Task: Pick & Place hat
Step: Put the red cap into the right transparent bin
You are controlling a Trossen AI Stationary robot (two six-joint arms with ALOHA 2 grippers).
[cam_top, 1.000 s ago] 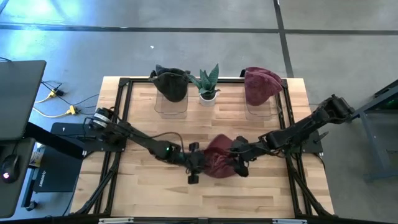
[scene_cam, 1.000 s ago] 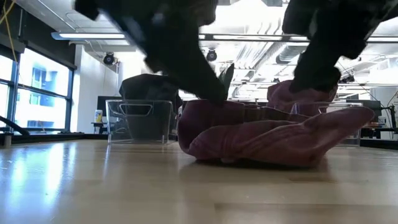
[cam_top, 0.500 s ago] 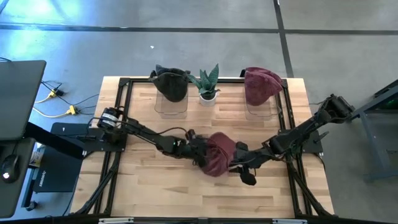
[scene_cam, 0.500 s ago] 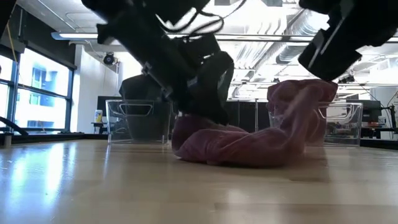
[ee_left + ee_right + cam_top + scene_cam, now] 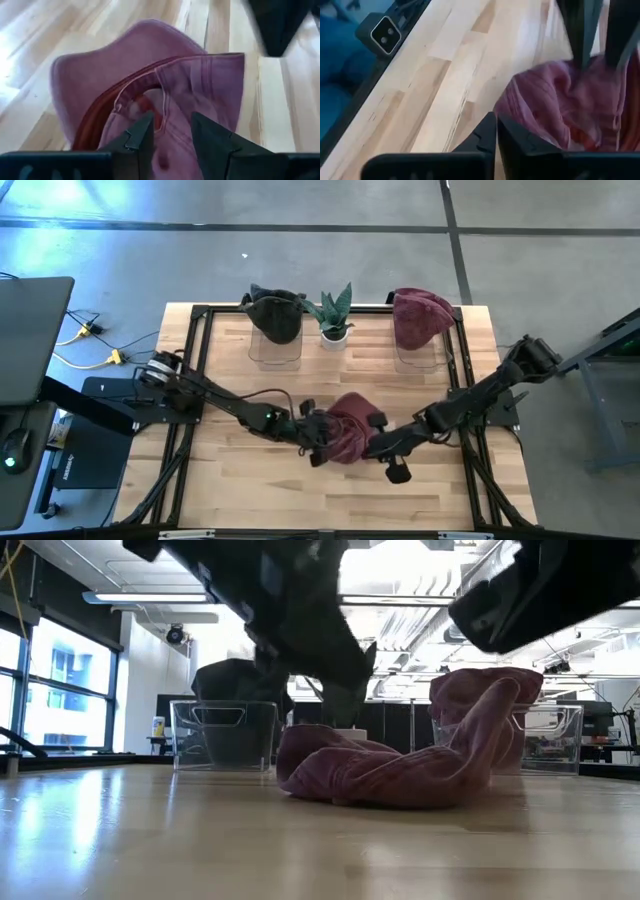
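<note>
Fingers [image 5: 145, 137] of the left gripper [image 5: 167, 135] stand a little apart over the hat [image 5: 165, 95], and cloth fills the gap between them; whether they actually pinch it I cannot tell, though their tips are in full view. Fingers [image 5: 487, 135] of the right gripper [image 5: 496, 131] are pressed together, with the hat's edge just past them; no cloth shows between them, so a grasp cannot be confirmed.

From above, the left gripper [image 5: 312, 432] sits at the hat's [image 5: 347, 426] left side and the right gripper [image 5: 385, 450] at its lower right, both partly covering it. In the low view both arms are dark blurs cut off at the top, and neither fingertip is readable there.

The hat [image 5: 390, 765] lies crumpled at the middle of the desk [image 5: 240, 480], in front of the plant [image 5: 334, 315] and the two bins holding a dark hat [image 5: 275, 315] and another maroon one [image 5: 420, 315]. Its long axis runs roughly from upper right to lower left in the high view; one end rises in a flap on the right in the low view. The brim's direction is hard to make out.

Compared with half a second ago, the right fingers have closed, the left arm has risen slightly, and the hat has hardly shifted.
</note>
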